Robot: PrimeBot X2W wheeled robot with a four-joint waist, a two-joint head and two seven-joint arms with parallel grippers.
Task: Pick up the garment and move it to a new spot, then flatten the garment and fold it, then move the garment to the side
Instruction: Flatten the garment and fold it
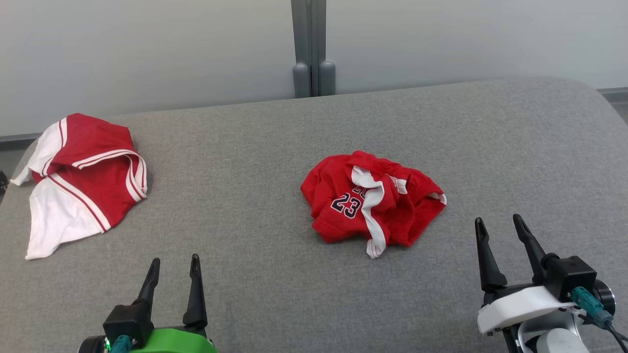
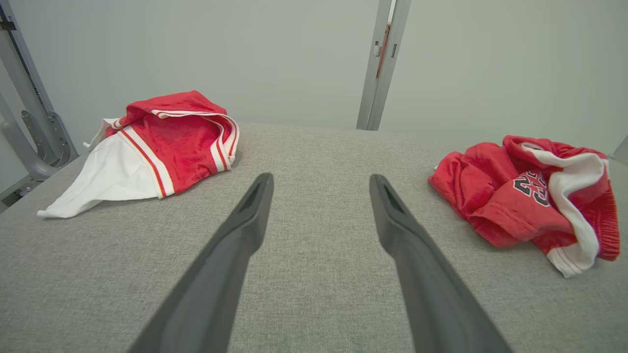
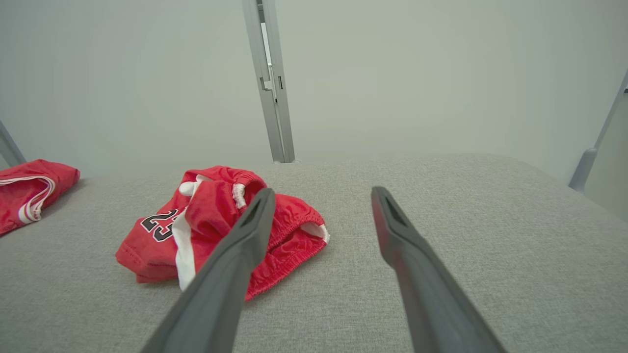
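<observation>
The garment, red shorts with white trim and a black "23", lies crumpled in a heap on the grey bench, on the robot's side of the grey post and a little to its right. A second red-and-white piece lies well to the left of the post (it looks laid aside already, so I take the crumpled heap to be the one in hand). The left fingers are spread apart with nothing between them, nearest the robot and left of the post. The right fingers are likewise spread and empty, right of the post, near the heap but clear of it. The cloth looks light, thin and limp. It should lift with little force, sag and unfurl as it rises, and slide easily over the bench's weave. A pinch on a raised fold, or on the gathered elastic waistband at the heap's right side (thicker there, so less likely to slip out), seems the surest hold. A pinch into the flatter middle may catch only one layer.
</observation>
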